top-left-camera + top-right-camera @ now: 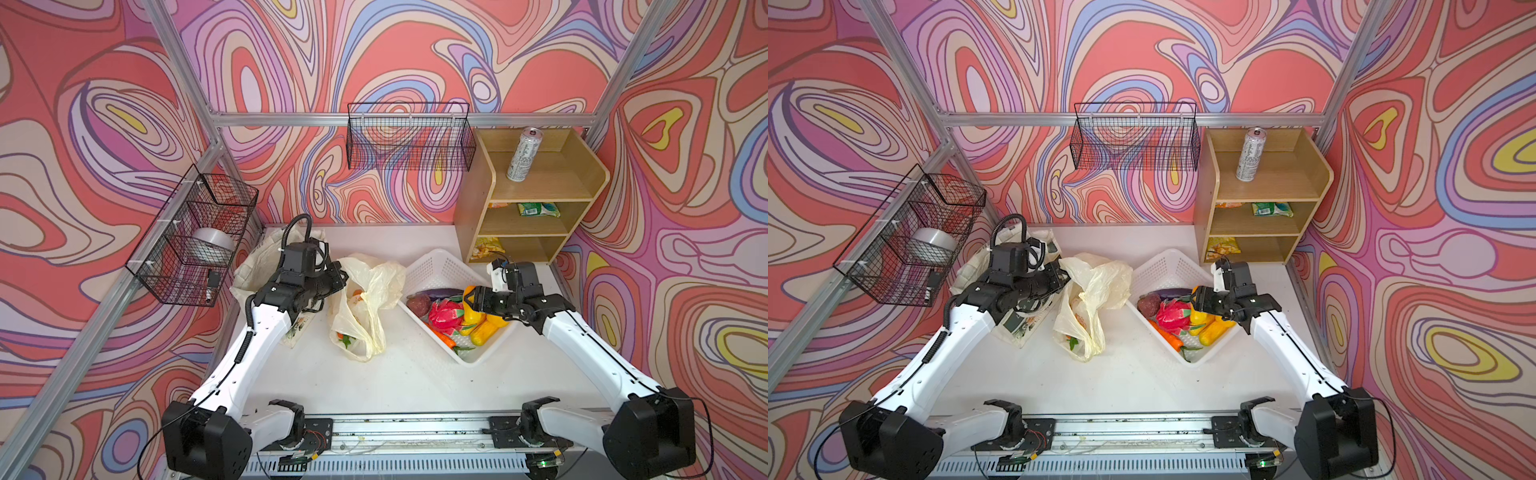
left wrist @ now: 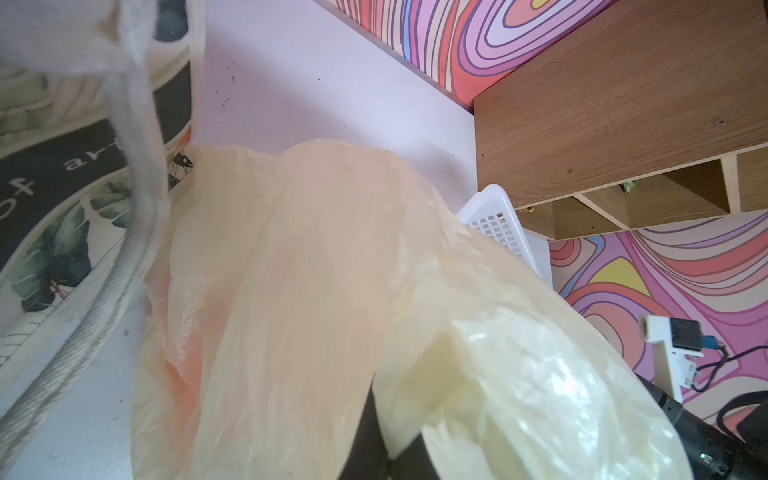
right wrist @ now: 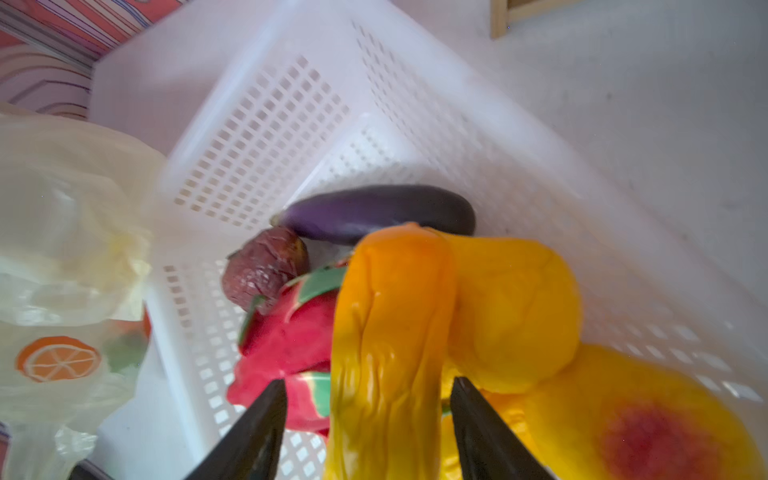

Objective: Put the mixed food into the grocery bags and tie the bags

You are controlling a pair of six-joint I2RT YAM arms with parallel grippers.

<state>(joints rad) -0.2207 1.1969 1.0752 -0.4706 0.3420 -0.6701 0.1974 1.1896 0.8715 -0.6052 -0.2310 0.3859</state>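
The pale-yellow plastic carrier bag [image 1: 365, 299] lies crumpled near the middle of the table [image 1: 374, 382]. Orange and green toy pieces [image 1: 345, 338] show through its film at the near end. The left gripper [image 1: 338, 277] is clamped tight on the bag's far rim and holds that edge lifted off the table. In the left wrist view the film drapes over its fingers [image 2: 365, 432]. Just beside the bag, towards the table's left edge, the cream canvas tote [image 1: 255, 266] lies slumped, partly under the left arm.

On the bag's other side sits the white lattice basket [image 1: 440, 259], turned cornerwise near the table's right edge. The right gripper [image 1: 469, 297] hangs inside it with its jaws spread, one on each side of a yellow pepper [image 3: 386, 332]. A gap shows between one finger and the pepper, so nothing is gripped. Around the pepper lie an aubergine [image 3: 382, 212], a dark-red round fruit [image 3: 266, 270], a pink dragon fruit [image 3: 286, 345], a carrot [image 1: 441, 334] and a yellow mango [image 1: 484, 332].

At the table's far right corner stands a wooden shelf unit [image 1: 469, 199]. A silver drink can [image 1: 523, 153] stands upright on its top, a green packet [image 1: 538, 209] lies on the middle shelf, and a yellow-orange packet [image 1: 488, 247] lies on the lowest.
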